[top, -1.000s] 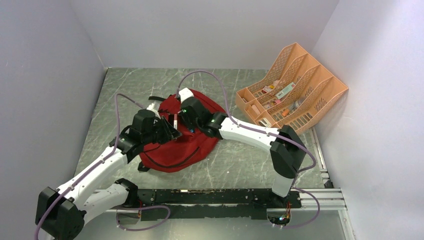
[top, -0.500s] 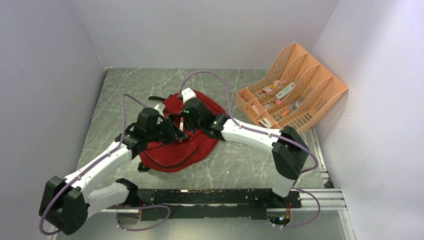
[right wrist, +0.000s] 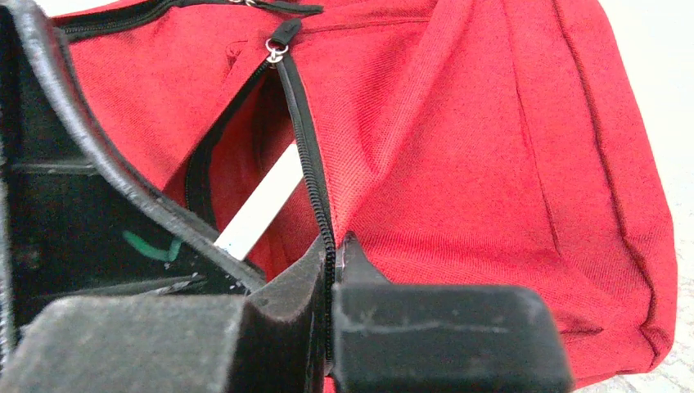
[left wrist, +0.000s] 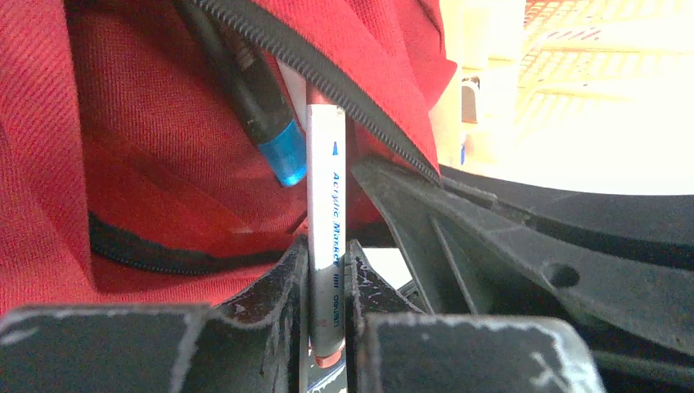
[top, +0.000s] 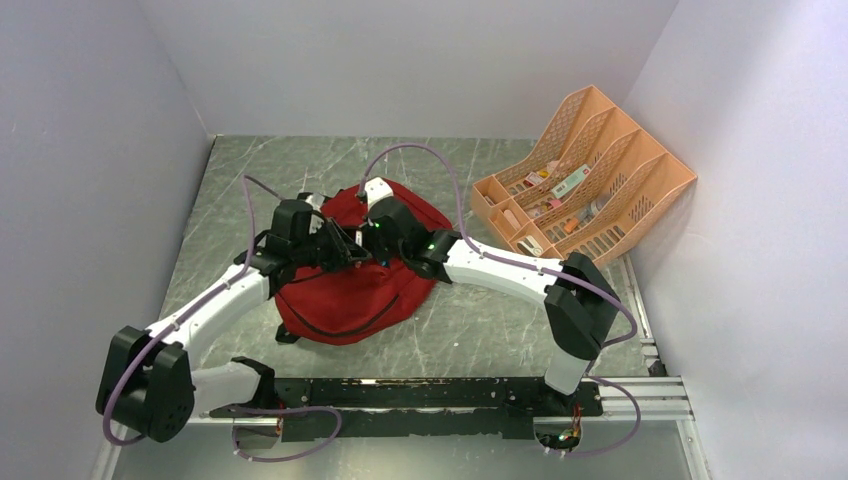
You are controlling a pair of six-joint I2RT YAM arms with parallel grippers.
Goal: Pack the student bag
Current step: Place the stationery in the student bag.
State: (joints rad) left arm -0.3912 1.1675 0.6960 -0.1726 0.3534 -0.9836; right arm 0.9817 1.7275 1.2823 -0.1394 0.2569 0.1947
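The student bag [top: 345, 300] lies flat on the counter [top: 480, 330], and both arms meet over its upper part. Our left pincer [left wrist: 326, 270] sits right at the mouth of the bag's unzipped pocket. Its jaws are clamped on an acrylic marker [left wrist: 325, 188], a pale barrel with blue lettering that stands upright between them. The marker's upper end passes behind the black zipper teeth [left wrist: 327, 78] into the opening. Our right pincer [right wrist: 331, 262] is on the bag itself, closed tight and pinching the zipper tape [right wrist: 304, 147] along one side of that same opening. The fabric is drawn up there, so the slit gapes. The metal zip pull [right wrist: 278, 41] rests at the far end of the slit, away from the right pincer.

Inside the pocket, just beside the marker, a dark pen with a bright blue end [left wrist: 282, 155] leans against the red fabric. From the right wrist we see a white bar [right wrist: 262, 205] slanting into the gap, probably that same marker, though the angle leaves us unsure.

Well apart from the bag, on its right, a peach mesh desk organiser [top: 590, 170] stands against the wall. Small items sit low in each of its slanted compartments, in pink, white and orange, too small for us to name.
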